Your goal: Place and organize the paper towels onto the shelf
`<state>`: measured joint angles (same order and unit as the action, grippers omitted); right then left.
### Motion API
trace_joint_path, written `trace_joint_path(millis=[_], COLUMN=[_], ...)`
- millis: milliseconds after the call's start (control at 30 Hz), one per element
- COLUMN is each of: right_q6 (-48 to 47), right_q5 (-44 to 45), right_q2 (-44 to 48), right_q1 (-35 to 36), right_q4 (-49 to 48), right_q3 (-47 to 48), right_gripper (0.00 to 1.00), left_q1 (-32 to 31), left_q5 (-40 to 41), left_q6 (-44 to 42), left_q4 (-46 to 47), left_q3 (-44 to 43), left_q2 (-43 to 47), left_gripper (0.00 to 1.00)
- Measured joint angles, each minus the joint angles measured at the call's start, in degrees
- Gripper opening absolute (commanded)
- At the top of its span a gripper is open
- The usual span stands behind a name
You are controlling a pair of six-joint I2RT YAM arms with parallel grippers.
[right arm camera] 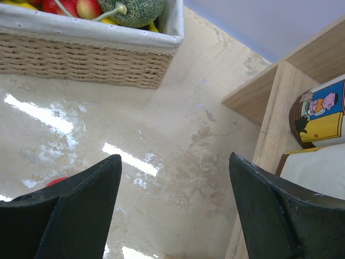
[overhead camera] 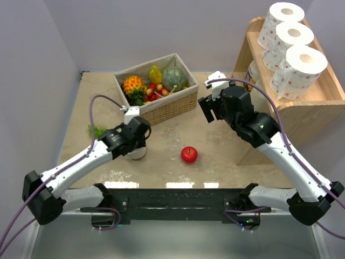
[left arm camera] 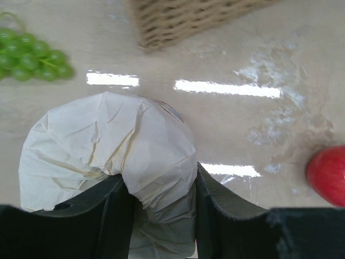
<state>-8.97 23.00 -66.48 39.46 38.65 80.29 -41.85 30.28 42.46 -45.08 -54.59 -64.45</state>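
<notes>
Three pink-dotted paper towels (overhead camera: 294,46) stand in a row on the top tier of the light-wood shelf (overhead camera: 318,105) at the right. A plain cream paper towel roll (overhead camera: 138,154) sits on the table in the left middle. My left gripper (overhead camera: 137,144) is shut on it. In the left wrist view the crumpled roll (left arm camera: 108,140) is pinched between my fingers (left arm camera: 221,210). My right gripper (overhead camera: 211,112) is open and empty above the table, just left of the shelf. The right wrist view shows the shelf's side panel (right arm camera: 269,140) beside the gripper (right arm camera: 175,183).
A white-lined wicker basket (overhead camera: 161,105) of fruit stands at the back middle, also in the wrist views (left arm camera: 183,21) (right arm camera: 81,59). A red apple (overhead camera: 189,154) (left arm camera: 328,175) lies mid-table. Green grapes (overhead camera: 96,130) (left arm camera: 32,56) lie at the left. A printed-label jar (right arm camera: 321,116) sits on the lower shelf.
</notes>
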Motion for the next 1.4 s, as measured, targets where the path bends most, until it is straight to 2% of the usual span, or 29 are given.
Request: trace_joint_path(millis=[133,200,233,333,433,567,700,833,1033,1200,1267,1400], right_q6=[0.59,0.76,0.9,1.27,1.81,3.1,5.55,10.49,17.16,19.65,19.93,19.87], right_q5=[-1.07,-1.36,-1.51,-1.53,-1.57,-2.08,-5.27,-11.47,-16.46,-17.88,-18.1,-18.12], right_q2=[0.52,0.57,0.57,0.55,0.31,-0.15,-1.14,-3.37,-8.83,-15.65,-19.21,-26.95], right_q1=[0.0,0.0,0.0,0.0,0.0,0.0,0.0,0.7,7.08,14.05,16.59,20.65], right_q4=[0.09,0.35,0.44,1.09,1.77,2.64,2.91,2.08,-2.23,-6.34,-7.61,-9.05], right_q3=[0.28,0.37,0.39,0.61,1.7,3.69,5.25,5.68,5.6,5.6,5.66,6.16], right_gripper=[0.84,0.84,0.84,0.84,0.84,0.83,0.8,0.79,0.77,0.77,0.78,0.79], left_q1=[-5.03,-6.27,-6.73,-7.54,-7.69,-7.69,-7.45,-2.64,14.8,24.06,26.93,27.69], left_q5=[-0.2,-0.28,-0.31,-0.61,-0.63,-0.35,1.62,2.12,-0.11,0.0,2.1,6.01], left_q6=[-0.07,-0.15,-0.26,-1.33,-2.45,-3.74,-4.63,-6.36,-9.55,-11.26,-11.78,-12.11], left_q4=[2.4,3.45,4.26,5.88,7.5,9.29,9.35,9.2,10.62,11.47,11.3,10.14], left_q3=[-1.79,-2.47,-2.64,-3.15,-3.78,-5.38,-6.95,-7.54,-5.46,0.28,3.34,6.73], left_q2=[-7.63,-10.25,-11.26,-12.85,-13.03,-13.0,-12.5,-10.1,-1.92,5.38,8.07,12.9], left_gripper=[0.43,0.48,0.54,0.64,0.88,0.97,1.0,1.0,1.0,1.0,1.0,1.0])
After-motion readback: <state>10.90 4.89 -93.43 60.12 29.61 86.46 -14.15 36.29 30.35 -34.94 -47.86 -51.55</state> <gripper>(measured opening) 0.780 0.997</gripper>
